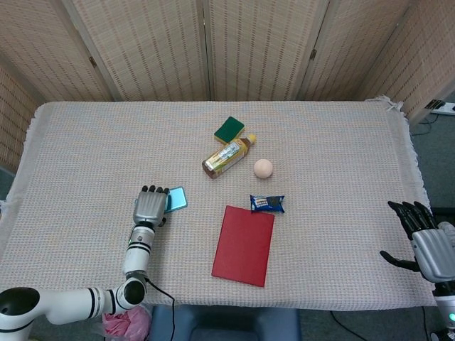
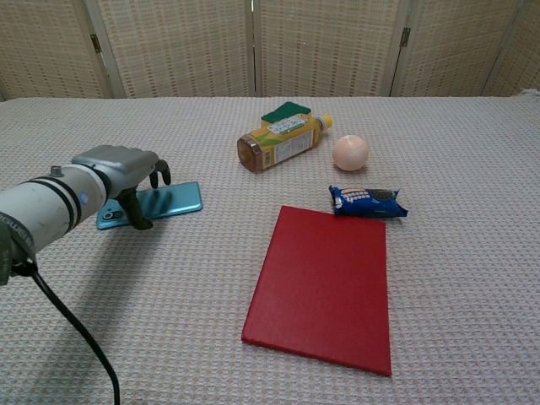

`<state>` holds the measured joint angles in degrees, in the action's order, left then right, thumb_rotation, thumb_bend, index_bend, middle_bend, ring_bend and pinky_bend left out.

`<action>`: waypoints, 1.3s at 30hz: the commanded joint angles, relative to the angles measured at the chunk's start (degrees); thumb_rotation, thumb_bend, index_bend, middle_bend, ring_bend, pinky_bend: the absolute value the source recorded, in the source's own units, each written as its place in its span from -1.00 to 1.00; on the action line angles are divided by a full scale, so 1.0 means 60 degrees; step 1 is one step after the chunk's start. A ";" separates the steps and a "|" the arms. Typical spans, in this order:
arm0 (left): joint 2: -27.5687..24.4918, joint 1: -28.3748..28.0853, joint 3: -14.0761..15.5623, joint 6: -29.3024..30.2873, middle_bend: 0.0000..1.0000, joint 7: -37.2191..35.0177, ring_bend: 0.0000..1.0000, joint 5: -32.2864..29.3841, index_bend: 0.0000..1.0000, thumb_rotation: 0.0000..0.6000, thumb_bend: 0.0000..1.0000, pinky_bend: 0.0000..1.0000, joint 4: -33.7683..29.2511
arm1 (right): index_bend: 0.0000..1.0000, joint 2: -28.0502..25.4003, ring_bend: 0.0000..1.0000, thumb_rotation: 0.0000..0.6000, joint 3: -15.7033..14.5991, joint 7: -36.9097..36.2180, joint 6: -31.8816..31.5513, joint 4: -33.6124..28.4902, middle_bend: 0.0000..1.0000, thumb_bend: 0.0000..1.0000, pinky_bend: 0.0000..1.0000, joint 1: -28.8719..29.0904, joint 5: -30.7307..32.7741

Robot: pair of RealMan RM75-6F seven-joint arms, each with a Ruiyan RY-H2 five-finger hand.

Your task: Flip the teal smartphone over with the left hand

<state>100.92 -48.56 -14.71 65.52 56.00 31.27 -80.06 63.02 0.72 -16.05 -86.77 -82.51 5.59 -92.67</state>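
The teal smartphone (image 2: 164, 202) (image 1: 176, 199) lies flat on the table cloth, left of the middle. My left hand (image 2: 123, 172) (image 1: 149, 207) hovers over the phone's near left end, palm down, with its fingers curled down toward the phone and its thumb reaching to the cloth at the phone's near edge. It holds nothing that I can see. Part of the phone is hidden under the hand. My right hand (image 1: 426, 241) stays off the table's right edge, its fingers spread and empty; the chest view does not show it.
A red book (image 2: 325, 287) lies right of the phone. Behind it are a blue snack packet (image 2: 368, 202), a peach ball (image 2: 350, 153), a lying yellow bottle (image 2: 280, 142) and a green sponge (image 2: 285, 111). A black cable (image 2: 72, 325) hangs from my left arm.
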 commanded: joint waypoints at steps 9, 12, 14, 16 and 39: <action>0.0254 -0.0107 0.0059 -0.0132 -0.38 -0.0211 -0.56 -0.0134 -0.45 1.00 -0.48 -0.58 0.0533 | -0.84 -0.0037 -0.83 1.00 -0.0014 0.0058 -0.0007 -0.0062 -0.72 -0.89 -0.86 -0.0034 0.0027; 0.0291 -0.0123 0.0044 -0.0217 -0.36 -0.0290 -0.55 -0.0190 -0.43 1.00 -0.48 -0.58 0.0704 | -0.84 -0.0052 -0.83 1.00 -0.0018 0.0067 -0.0016 -0.0080 -0.72 -0.89 -0.86 -0.0058 0.0052; 0.0315 -0.0119 0.0044 -0.0243 -0.33 -0.0376 -0.53 -0.0162 -0.41 1.00 -0.48 -0.58 0.0784 | -0.84 -0.0052 -0.83 1.00 -0.0023 0.0070 -0.0015 -0.0088 -0.72 -0.89 -0.86 -0.0065 0.0053; 0.0324 -0.0109 0.0056 -0.0293 -0.30 -0.0476 -0.51 -0.0119 -0.38 1.00 -0.48 -0.58 0.0862 | -0.84 -0.0050 -0.83 1.00 -0.0029 0.0077 -0.0003 -0.0095 -0.72 -0.89 -0.86 -0.0065 0.0052; -0.0460 0.0089 0.0300 -0.0671 0.09 -0.1222 -0.24 0.0806 -0.07 1.00 0.17 -0.58 0.0366 | -0.84 -0.0139 -0.83 1.00 -0.0059 0.0145 -0.0112 -0.0218 -0.71 -0.89 -0.86 -0.0190 0.0050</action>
<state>99.69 -48.33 -13.25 62.20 49.04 35.60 -76.15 62.19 0.37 -15.19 -87.44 -83.82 4.46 -92.37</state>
